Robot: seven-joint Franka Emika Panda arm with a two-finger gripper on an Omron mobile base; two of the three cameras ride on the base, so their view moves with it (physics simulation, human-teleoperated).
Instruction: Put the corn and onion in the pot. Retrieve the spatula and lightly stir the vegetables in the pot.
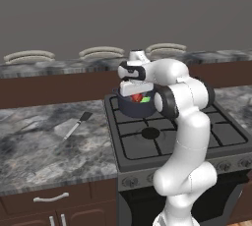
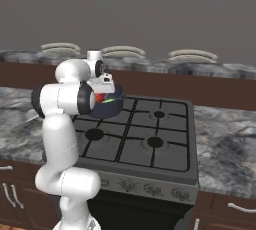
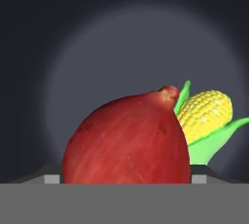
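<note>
In the pot (image 1: 134, 106), on the stove's back-left burner: onion (image 3: 127, 140) touching corn (image 3: 204, 113), but step 1 isn't quite done. Gripper (image 1: 132, 88) just above, jaws closed, onion held. Spatula (image 1: 73, 127) on counter, unfetched; stir pending.

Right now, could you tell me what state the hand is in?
Hand: closed, over the pot, with the onion gripped between its fingers.
</note>
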